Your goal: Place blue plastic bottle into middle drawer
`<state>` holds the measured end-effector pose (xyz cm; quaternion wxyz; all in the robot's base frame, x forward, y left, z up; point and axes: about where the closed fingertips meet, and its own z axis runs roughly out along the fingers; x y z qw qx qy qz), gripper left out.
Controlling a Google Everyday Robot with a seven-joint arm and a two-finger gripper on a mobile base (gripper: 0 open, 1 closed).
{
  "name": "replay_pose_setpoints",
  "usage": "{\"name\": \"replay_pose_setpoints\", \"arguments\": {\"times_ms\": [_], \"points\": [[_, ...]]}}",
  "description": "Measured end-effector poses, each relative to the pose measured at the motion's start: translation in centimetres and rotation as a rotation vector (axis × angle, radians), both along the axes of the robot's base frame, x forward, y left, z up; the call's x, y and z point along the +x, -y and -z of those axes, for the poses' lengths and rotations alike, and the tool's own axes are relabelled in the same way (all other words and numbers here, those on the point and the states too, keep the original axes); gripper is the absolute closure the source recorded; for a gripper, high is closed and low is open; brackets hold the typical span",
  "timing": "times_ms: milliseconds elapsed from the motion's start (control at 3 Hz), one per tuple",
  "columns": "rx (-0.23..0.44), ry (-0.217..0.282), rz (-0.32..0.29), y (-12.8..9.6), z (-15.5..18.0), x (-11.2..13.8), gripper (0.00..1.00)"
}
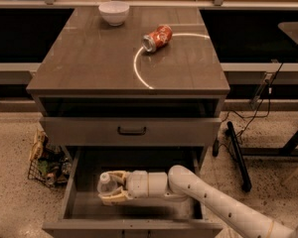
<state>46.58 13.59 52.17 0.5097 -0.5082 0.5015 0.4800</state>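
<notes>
Gripper [108,187] sits low inside the open middle drawer [71,192], left of centre, with its fingers closed on either side of the bottle [104,182]. Can't tell whether the bottle touches the drawer floor.

Handling, my read: clear thin-walled plastic, so likely light and easy to dent under a hard squeeze. It's smooth and round, so it could slip in the grip or roll on the flat floor once let go. Best hold is mid-body, across the label band — not the neck or cap.

Writing: nothing readable on the bottle. The crushed red can [157,37] on the cabinet top [89,58] shows white marking, not legible. The white bowl [113,12] is plain.
</notes>
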Motion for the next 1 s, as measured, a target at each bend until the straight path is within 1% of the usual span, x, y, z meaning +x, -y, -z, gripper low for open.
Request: {"name": "replay_pose_setpoints", "arguments": {"times_ms": [333, 667, 1000], "points": [[-0.028, 0.005, 0.008, -0.5, 1.3, 0.3, 1.0], [-0.037, 0.014, 0.044, -0.6, 2.6, 0.7, 1.0], [-0.045, 0.023, 0.091, -0.9, 3.7, 1.4, 0.82]]}}
